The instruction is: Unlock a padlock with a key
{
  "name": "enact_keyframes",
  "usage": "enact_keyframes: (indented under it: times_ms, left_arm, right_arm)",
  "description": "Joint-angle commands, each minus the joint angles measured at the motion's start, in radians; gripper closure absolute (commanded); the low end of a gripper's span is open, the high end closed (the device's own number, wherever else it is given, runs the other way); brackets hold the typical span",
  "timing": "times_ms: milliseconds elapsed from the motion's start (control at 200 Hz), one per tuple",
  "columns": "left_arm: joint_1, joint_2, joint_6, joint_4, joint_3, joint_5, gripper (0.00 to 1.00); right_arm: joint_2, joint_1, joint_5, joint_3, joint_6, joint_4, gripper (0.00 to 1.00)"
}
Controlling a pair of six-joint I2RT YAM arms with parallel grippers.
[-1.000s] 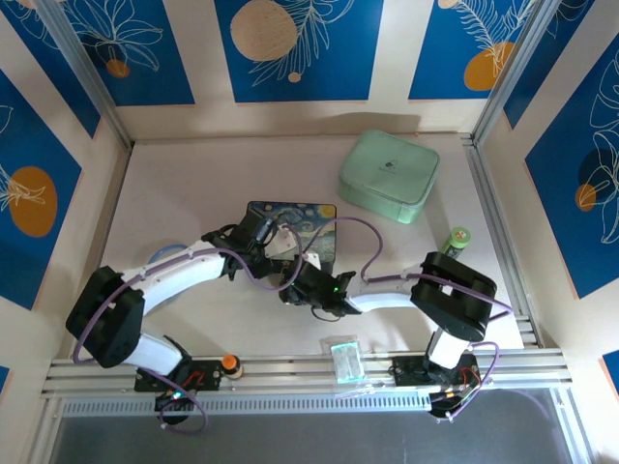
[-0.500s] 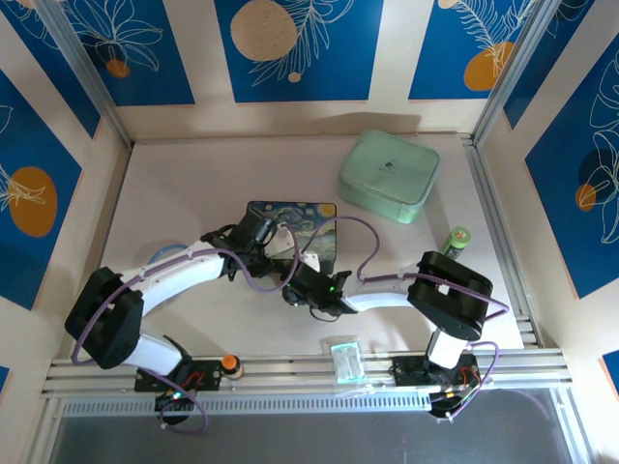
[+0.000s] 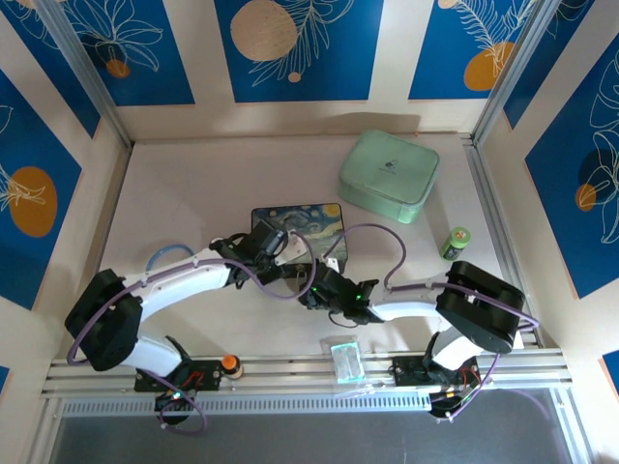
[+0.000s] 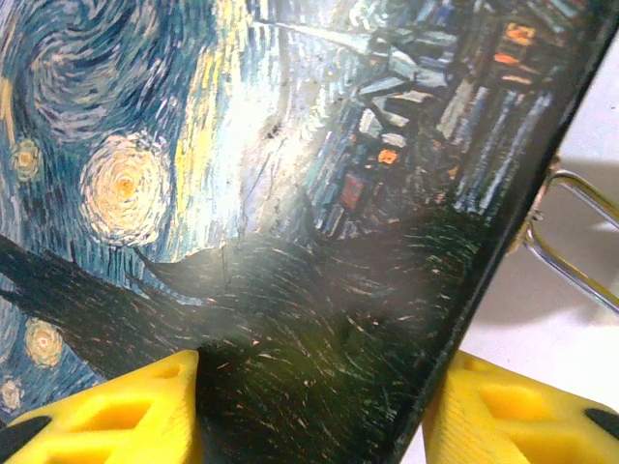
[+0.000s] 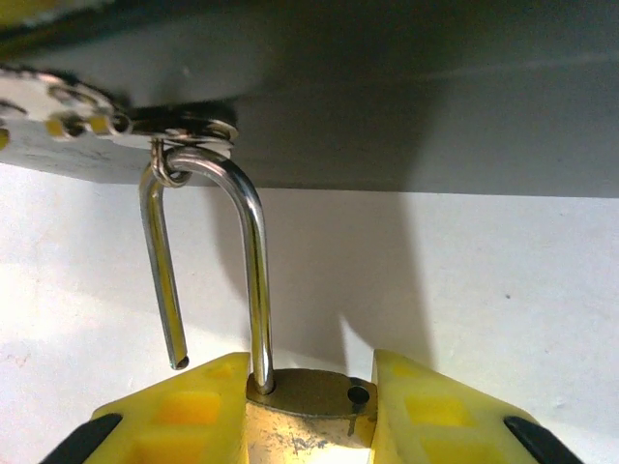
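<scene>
The brass padlock sits between the yellow fingers of my right gripper, which is shut on its body. Its silver shackle is sprung open: one leg hangs free, and the bend hooks through the metal clasp of the painted box. My left gripper is open over the box's dark front corner, one finger over the lid, the other just off its edge. A silver loop juts out beside that edge. From above, both grippers meet at the box's near edge. The key is out of view.
A mint-green zip case lies at the back right, and a green bottle stands to the right. A clear plastic packet and an orange knob rest on the front rail. A blue cable loop lies at the left.
Both grippers and the painted box have shifted a little to the right. The right arm's elbow has swung out to the right.
</scene>
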Motion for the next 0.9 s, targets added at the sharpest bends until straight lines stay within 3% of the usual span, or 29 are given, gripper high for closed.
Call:
enact_keyframes:
  times_ms: [0, 295, 896]
  left_arm:
    - [-0.050, 0.035, -0.107, -0.174, 0.011, 0.110, 0.56]
    - [-0.090, 0.110, -0.233, -0.239, 0.051, 0.090, 0.62]
    - [-0.166, 0.106, -0.229, -0.237, 0.013, 0.069, 0.66]
  right_arm:
    - [0.001, -0.034, -0.064, -0.066, 0.067, -0.025, 0.76]
    - [-0.013, -0.092, -0.121, -0.160, 0.142, 0.080, 0.77]
    - [-0.017, -0.212, -0.232, -0.226, 0.236, 0.279, 0.77]
